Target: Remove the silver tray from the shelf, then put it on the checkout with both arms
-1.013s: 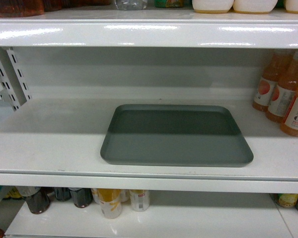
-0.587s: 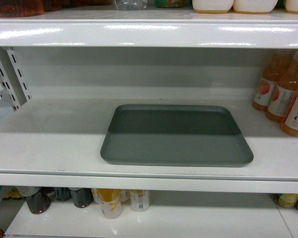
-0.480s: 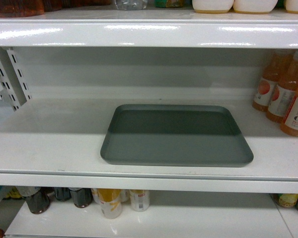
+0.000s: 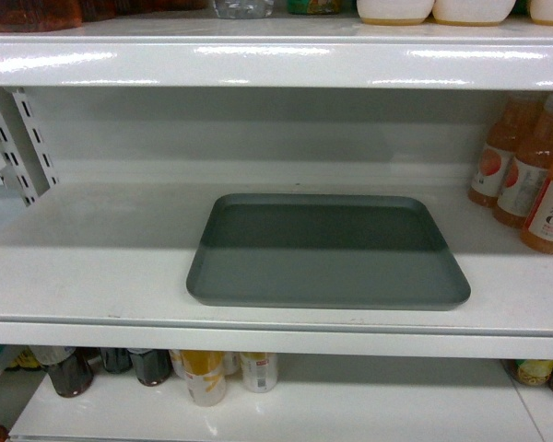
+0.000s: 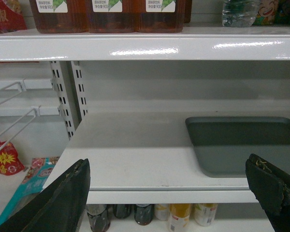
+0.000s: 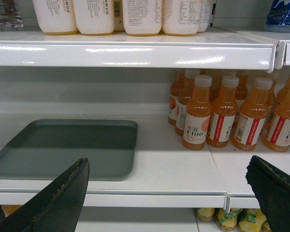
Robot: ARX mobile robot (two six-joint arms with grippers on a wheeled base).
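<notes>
The tray lies flat on the shelf, bottles at its 2 o'clock. The left pincer and right pincer are spread wide, clear of the tray.

I see the tray flat on the shelf, toward its right end near the front lip. My left end effector is spread wide, fingers low before the shelf, touching nothing.
</notes>
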